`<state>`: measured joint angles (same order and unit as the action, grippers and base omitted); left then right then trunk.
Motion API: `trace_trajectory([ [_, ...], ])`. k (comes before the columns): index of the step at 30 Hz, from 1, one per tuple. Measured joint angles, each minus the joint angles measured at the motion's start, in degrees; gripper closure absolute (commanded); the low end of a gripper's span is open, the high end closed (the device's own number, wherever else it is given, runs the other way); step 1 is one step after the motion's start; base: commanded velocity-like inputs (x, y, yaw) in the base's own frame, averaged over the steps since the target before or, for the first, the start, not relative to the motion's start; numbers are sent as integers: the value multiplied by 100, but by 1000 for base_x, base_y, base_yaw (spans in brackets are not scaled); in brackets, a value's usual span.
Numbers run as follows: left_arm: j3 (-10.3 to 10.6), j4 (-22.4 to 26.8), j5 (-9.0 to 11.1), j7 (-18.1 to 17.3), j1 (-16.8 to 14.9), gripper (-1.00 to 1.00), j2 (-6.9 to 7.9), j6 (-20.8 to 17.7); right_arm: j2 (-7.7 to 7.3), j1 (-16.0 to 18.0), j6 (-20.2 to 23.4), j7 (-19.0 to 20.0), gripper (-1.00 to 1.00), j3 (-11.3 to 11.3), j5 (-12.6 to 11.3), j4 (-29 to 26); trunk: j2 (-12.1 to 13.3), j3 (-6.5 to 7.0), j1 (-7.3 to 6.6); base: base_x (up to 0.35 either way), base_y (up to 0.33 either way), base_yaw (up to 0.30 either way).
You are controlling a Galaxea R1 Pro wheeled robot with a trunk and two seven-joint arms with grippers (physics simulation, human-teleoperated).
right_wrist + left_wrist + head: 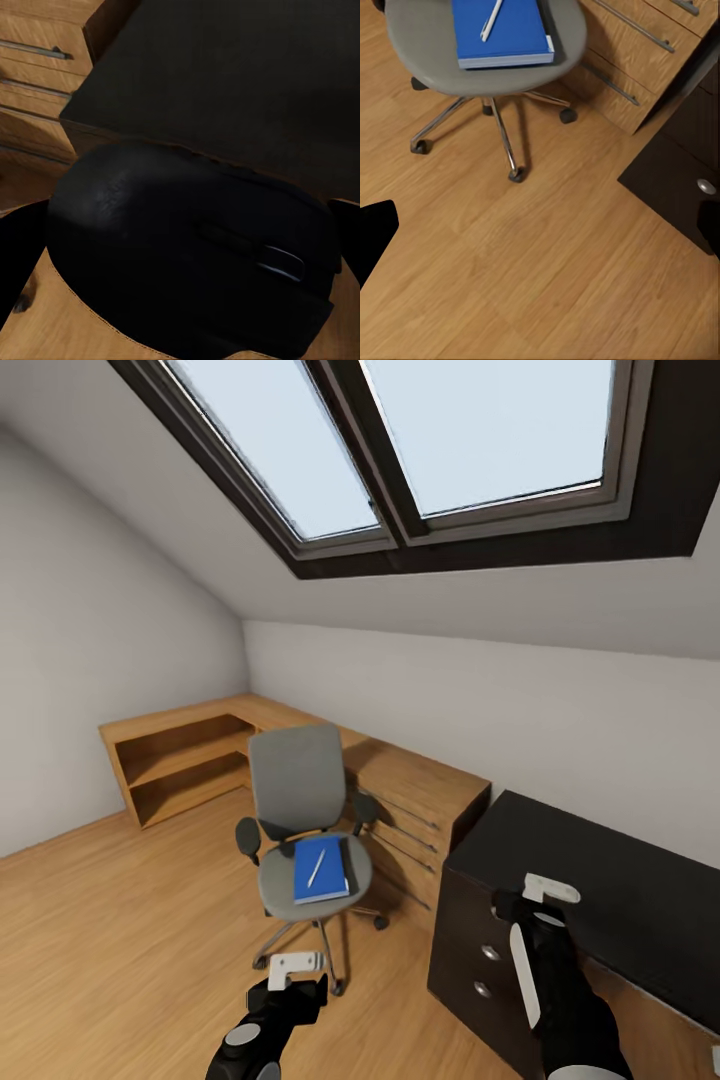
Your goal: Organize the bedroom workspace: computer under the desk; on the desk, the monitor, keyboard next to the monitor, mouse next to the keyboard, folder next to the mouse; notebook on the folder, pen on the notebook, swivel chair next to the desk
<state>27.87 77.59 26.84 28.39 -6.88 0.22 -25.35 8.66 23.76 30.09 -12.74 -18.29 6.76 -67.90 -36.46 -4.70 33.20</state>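
The grey swivel chair point(297, 775) stands on the floor left of the black desk point(600, 880). On its seat lies the blue folder point(322, 872) with the white pen point(315, 867) across it; both show closer in the left wrist view, folder point(510, 37) and pen point(491, 19). I cannot make out a separate notebook. My right gripper point(540, 895) hovers over the desk's near corner, shut on the black mouse point(187, 255). My left gripper point(290, 972) hangs open, high above the floor in front of the chair. Computer, monitor and keyboard are out of view.
A low wooden cabinet point(420, 800) with handled drawers runs along the wall behind the chair and joins open shelves point(180, 760) at the left. The desk's black drawer unit point(480, 950) with silver knobs faces me. Wood floor point(120, 940) spreads to the left.
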Motion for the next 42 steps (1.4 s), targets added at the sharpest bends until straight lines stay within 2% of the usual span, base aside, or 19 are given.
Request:
trace_trajectory([
  [12,68,-142,-7,0,-1,-100,-21,-1,-33,0,-170,156,100,12,1,161,0,0,0,255,-245,5],
  [16,65,-148,-14,0,-1,-100,-24,4,-47,0,-180,505,100,40,0,382,0,0,0,263,-219,0],
  [17,52,-134,-18,0,-1,-100,-22,6,-52,-1,-179,767,100,45,-6,562,-1,0,0,302,-91,0],
  [19,46,-118,-18,1,0,-100,-19,12,-54,0,-179,841,100,46,3,611,-1,0,0,315,-16,0],
  [32,33,-7,-9,2,0,-100,-8,67,-64,1,-167,869,100,20,-5,898,-1,0,-1,328,110,0],
  [42,26,-14,-8,18,0,-100,-10,63,-64,38,-177,821,100,13,-4,1482,0,0,1,276,40,0],
])
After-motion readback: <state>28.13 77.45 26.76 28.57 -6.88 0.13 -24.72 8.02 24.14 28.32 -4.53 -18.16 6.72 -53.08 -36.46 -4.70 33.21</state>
